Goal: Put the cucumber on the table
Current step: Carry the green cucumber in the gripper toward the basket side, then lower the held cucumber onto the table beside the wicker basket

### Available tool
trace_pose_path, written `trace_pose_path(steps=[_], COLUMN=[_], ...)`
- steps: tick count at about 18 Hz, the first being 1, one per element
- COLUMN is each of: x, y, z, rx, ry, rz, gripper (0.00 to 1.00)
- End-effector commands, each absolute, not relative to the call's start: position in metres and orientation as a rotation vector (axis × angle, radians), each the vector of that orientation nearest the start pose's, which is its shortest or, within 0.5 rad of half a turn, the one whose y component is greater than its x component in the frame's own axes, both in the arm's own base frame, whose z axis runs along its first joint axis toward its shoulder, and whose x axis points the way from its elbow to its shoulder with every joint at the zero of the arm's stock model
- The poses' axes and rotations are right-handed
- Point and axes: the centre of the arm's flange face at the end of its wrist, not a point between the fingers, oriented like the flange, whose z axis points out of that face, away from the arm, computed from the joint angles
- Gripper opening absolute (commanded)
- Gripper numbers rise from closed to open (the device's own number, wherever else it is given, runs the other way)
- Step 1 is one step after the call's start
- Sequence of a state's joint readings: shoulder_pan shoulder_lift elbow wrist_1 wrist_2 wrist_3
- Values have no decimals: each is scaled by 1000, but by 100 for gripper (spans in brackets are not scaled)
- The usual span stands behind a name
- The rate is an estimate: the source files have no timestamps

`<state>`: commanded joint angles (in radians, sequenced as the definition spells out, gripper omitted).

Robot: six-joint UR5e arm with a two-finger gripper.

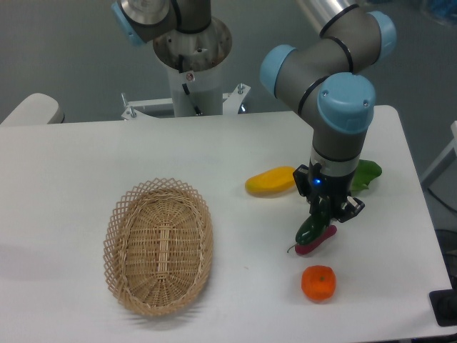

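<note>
One arm reaches down over the right part of the white tabletop (235, 150), and its gripper (323, 213) is clenched on the dark green cucumber (313, 227), which hangs steeply tilted with its upper end between the fingers and its lower end pointing down toward the tabletop. That lower end overlaps in view a purple eggplant-like piece (316, 242) lying flat beneath it; whether the cucumber tip touches the purple piece or the bare surface beside it, or hangs clear of both, is hard to tell from this angle. A yellow mango (270, 181) lies just to the left of the gripper, a leafy green vegetable (366, 175) shows behind the arm's wrist, an orange (318, 283) sits near below, and a wicker basket (158, 245) stands well apart on the left. My reading is that the placing step is still to come: the cucumber is grasped but not yet carried off. The next move, as I judge it, calls for keeping the fingers closed, lifting the cucumber and carrying it to the left. The risk is that it catches on the purple piece or nudges the orange.
</note>
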<state>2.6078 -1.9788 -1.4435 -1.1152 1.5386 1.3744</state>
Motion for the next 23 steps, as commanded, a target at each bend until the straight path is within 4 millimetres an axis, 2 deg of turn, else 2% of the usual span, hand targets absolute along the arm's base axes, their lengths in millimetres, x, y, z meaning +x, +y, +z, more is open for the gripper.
trace_pose_path(steps=[6, 10, 14, 16, 19, 23], x=[-499, -494, -481, -477, -467, -443], y=[457, 466, 485, 493, 517, 555], z=[361, 355, 337, 330, 312, 278], rx=[-2998, -2996, -3035, -3041, -3023, -2993], ry=[515, 482, 283, 113, -161, -296], rz=[230, 221, 183, 158, 131, 127], gripper=[19, 19, 19, 19, 19, 19])
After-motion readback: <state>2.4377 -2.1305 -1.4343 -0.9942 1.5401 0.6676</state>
